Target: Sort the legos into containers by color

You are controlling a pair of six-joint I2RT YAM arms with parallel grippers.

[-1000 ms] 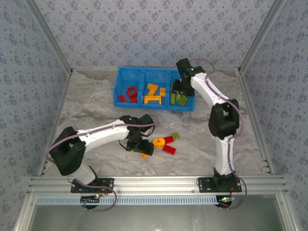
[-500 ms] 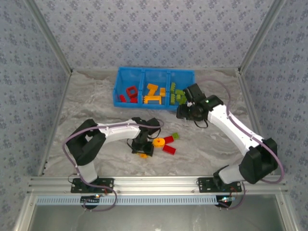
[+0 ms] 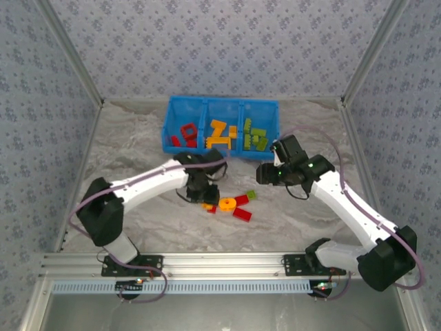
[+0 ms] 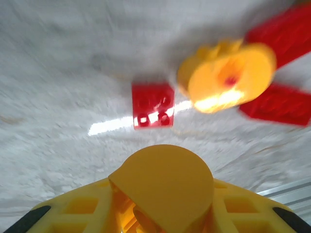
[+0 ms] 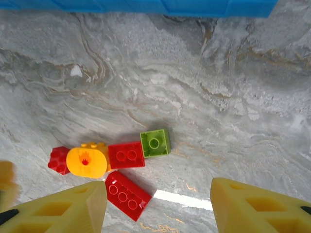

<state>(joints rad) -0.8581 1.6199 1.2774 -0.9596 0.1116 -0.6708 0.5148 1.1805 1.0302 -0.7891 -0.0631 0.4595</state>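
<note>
The blue bin (image 3: 222, 150) holds red legos in its left compartment, orange-yellow in the middle and lime green on the right. Loose on the table lie a round yellow lego (image 3: 227, 204) (image 5: 86, 162), a small red one (image 4: 153, 106), a red square (image 5: 126, 154), a long red brick (image 5: 127, 195) and a green brick (image 5: 155, 142). My left gripper (image 3: 204, 201) (image 4: 163, 194) is shut on an orange-yellow lego (image 4: 165, 174), just left of this cluster. Above the table to the right of the green brick, my right gripper (image 3: 265, 172) (image 5: 155, 208) hangs open and empty.
A metal frame and patterned walls enclose the marble-patterned table (image 3: 138, 138). The bin's blue front wall (image 5: 146, 5) runs along the top of the right wrist view. Bare table stretches left of the bin and right of the loose bricks.
The left gripper has risen and moved toward the bin with the orange-yellow lego. The right arm has swung from the green compartment to a spot over the table right of the loose bricks.
</note>
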